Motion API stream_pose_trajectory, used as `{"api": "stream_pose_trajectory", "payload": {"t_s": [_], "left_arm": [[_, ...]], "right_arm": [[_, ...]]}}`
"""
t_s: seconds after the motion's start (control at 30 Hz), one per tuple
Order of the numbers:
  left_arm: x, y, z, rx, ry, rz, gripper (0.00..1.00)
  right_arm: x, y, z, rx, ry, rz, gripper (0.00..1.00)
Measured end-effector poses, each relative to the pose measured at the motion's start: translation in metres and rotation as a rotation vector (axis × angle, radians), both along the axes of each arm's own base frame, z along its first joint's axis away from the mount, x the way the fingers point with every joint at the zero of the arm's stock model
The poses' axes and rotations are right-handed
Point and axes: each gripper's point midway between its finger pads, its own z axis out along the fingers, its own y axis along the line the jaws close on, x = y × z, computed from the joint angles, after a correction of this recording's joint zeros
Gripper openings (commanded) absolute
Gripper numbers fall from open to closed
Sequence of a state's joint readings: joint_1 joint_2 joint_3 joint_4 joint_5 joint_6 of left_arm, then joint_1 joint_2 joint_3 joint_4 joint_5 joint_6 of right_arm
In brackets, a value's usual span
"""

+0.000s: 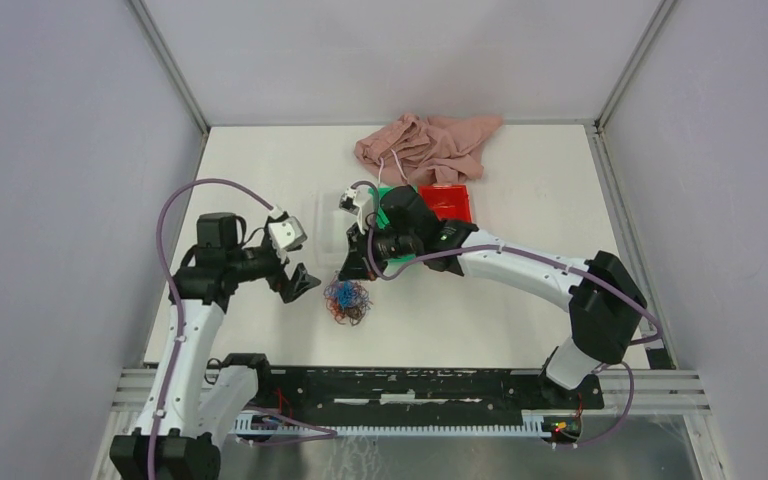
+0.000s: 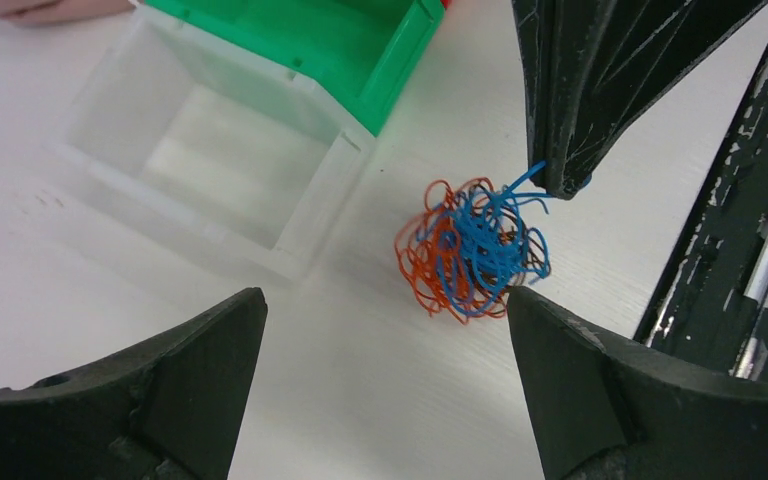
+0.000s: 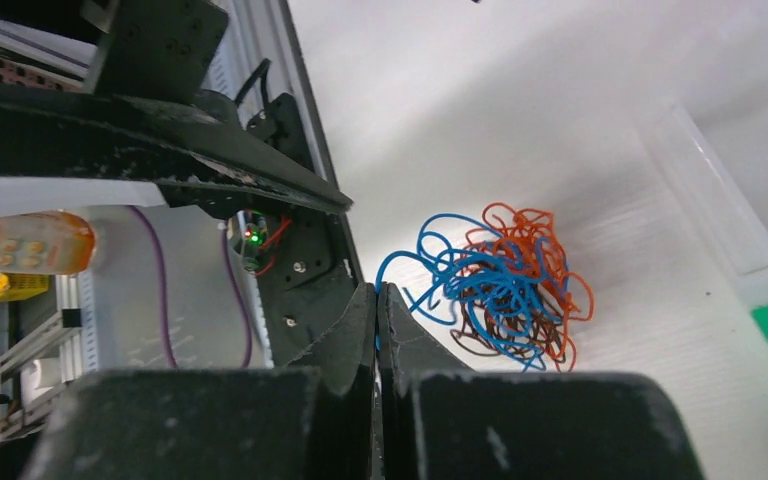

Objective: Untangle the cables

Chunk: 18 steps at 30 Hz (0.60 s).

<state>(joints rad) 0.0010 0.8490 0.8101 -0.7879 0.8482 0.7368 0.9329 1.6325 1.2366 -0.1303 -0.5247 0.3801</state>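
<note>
The cables (image 1: 347,299) hang as a small ball of orange, blue and dark brown wire above the white table, also seen as cables (image 2: 470,248) and cables (image 3: 505,285) in the wrist views. My right gripper (image 3: 377,290) is shut, with one blue strand of the tangle pinched between its tips; it holds the tangle up from above as the right gripper (image 1: 352,268). My left gripper (image 2: 385,305) stands wide open just left of the tangle, nothing between its fingers; its right fingertip is close beside the ball. From above the left gripper (image 1: 302,283) sits left of the wires.
A clear plastic bin (image 2: 210,150) and a green bin (image 2: 360,45) stand just beyond the tangle. A red bin (image 1: 447,203) and a crumpled pink cloth (image 1: 425,145) are farther back. The black base rail (image 1: 410,385) runs along the near edge.
</note>
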Motion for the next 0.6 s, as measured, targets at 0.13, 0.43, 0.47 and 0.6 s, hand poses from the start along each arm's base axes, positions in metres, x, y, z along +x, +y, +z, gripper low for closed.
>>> {"api": "stream_pose_trajectory", "payload": {"t_s": [0.13, 0.43, 0.47, 0.6], "left_arm": [[0.0, -0.011, 0.009, -0.015, -0.093, -0.039, 0.93], [-0.005, -0.035, 0.02, -0.07, -0.178, -0.079, 0.92], [-0.005, -0.036, 0.02, -0.071, -0.179, -0.077, 0.91], [-0.001, -0.035, 0.02, -0.073, -0.172, -0.054, 0.85]], "right_arm": [[-0.008, 0.004, 0.009, 0.039, 0.048, 0.02, 0.0], [-0.016, 0.011, 0.025, 0.101, 0.137, 0.031, 0.0], [-0.017, 0.011, 0.027, 0.107, 0.146, 0.03, 0.0], [-0.018, 0.014, 0.035, 0.136, 0.174, 0.031, 0.0]]}}
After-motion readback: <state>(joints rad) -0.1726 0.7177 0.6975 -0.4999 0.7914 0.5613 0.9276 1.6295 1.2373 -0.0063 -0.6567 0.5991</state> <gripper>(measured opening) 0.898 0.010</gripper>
